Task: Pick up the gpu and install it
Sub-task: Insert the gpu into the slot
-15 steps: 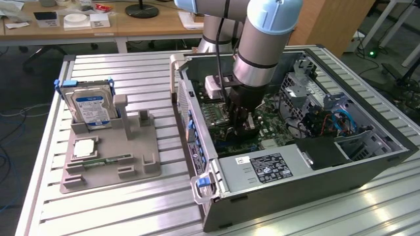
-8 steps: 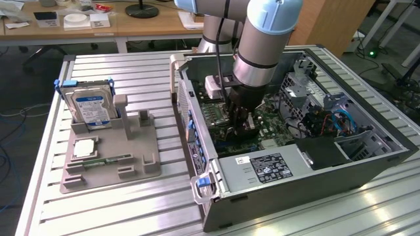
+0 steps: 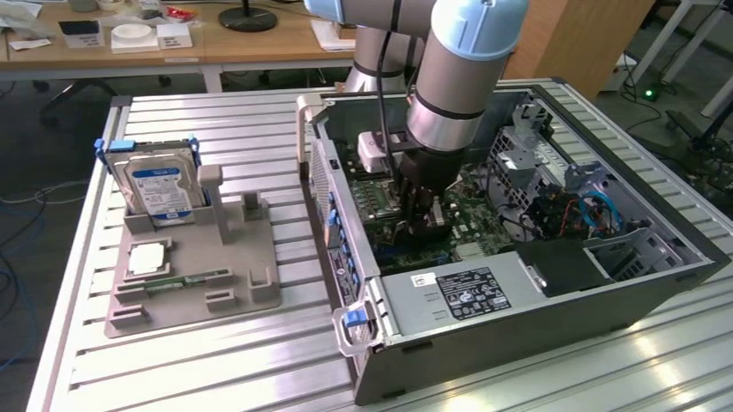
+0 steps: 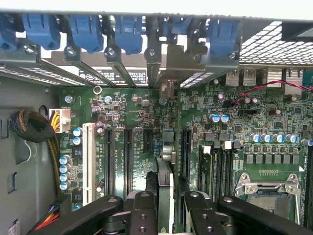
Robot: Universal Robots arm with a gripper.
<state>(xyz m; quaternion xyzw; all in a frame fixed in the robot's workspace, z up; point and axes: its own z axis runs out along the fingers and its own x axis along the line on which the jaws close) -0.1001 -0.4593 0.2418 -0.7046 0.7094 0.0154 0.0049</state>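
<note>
The robot arm (image 3: 452, 77) reaches down into an open computer case (image 3: 641, 292) lying on its side on a slatted metal desk (image 3: 229, 360). Its gripper (image 3: 421, 225) sits low over the green motherboard (image 3: 475, 225), among the slots; whether it clasps anything there cannot be told. A grey power supply (image 3: 464, 296) with a label fills the case's near corner. To the exterior view's left, well apart from the case, a grey holder tray (image 3: 235, 292) stands on the desk. A hard drive (image 3: 158, 190) with a blue-white label stands upright in its far end, and a slim green memory stick (image 3: 184, 281) lies flat nearer the front. Wooden tables (image 3: 172, 47) stand behind.
</note>
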